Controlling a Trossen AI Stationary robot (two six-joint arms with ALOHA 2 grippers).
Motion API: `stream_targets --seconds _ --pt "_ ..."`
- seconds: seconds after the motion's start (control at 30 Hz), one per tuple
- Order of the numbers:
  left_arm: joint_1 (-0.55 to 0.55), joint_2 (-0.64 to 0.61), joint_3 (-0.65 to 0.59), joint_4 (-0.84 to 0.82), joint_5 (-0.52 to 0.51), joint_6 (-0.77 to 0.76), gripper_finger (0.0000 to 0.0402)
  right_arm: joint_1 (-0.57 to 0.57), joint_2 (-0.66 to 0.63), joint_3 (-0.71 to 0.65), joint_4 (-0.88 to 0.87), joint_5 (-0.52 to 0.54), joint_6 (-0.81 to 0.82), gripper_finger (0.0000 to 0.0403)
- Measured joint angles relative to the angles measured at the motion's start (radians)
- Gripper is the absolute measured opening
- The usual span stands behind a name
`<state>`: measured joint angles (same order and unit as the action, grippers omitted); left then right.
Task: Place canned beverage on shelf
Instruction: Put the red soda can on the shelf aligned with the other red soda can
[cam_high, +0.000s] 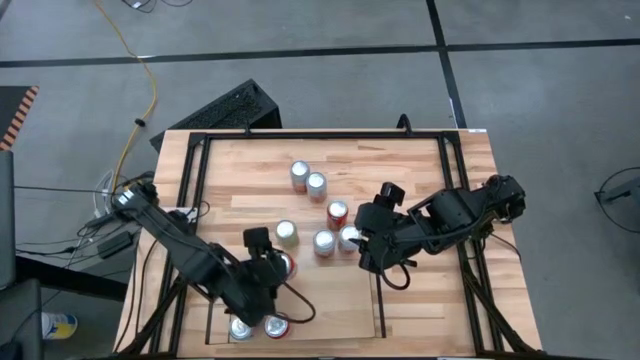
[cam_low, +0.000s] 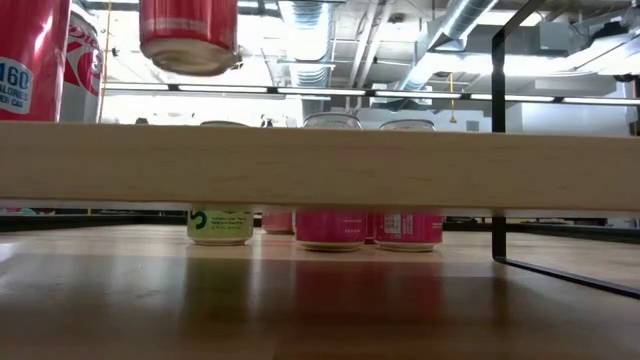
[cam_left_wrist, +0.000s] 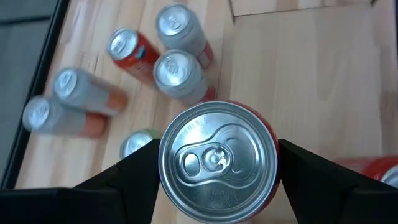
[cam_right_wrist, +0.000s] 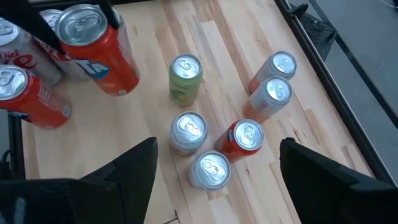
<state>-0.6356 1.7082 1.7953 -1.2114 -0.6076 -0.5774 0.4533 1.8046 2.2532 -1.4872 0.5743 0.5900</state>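
left gripper (cam_left_wrist: 214, 171) clamped on a red can (cam_left_wrist: 217, 163), held raised over the shelf (cam_high: 330, 300) at about 6 o'clock on the table (cam_high: 250, 170), red and silver cans (cam_high: 258, 328) standing below. right gripper (cam_high: 362, 247) spread wide and empty, above loose cans (cam_right_wrist: 211, 169) near centre, toward 3 o'clock.

A yellow cable (cam_high: 140, 75) and possibly 1 keyboard (cam_high: 225, 108) lie on the floor (cam_high: 530, 90).
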Motion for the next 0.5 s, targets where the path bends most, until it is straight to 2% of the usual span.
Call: stream_targets --seconds 0.1,0.27,0.5 --pt "-0.017 0.011 0.020 -0.010 -0.012 -0.075 0.0262 0.007 0.000 0.000 0.000 0.000 -0.011 0.0310" --pt "-0.043 0.012 -0.017 0.000 0.006 -0.171 0.0262 0.014 0.000 0.000 0.001 0.000 -0.023 0.0310" --pt "-0.050 0.006 -0.096 0.077 0.028 -0.197 0.0262 0.013 0.000 0.000 0.002 0.000 -0.023 0.0310"
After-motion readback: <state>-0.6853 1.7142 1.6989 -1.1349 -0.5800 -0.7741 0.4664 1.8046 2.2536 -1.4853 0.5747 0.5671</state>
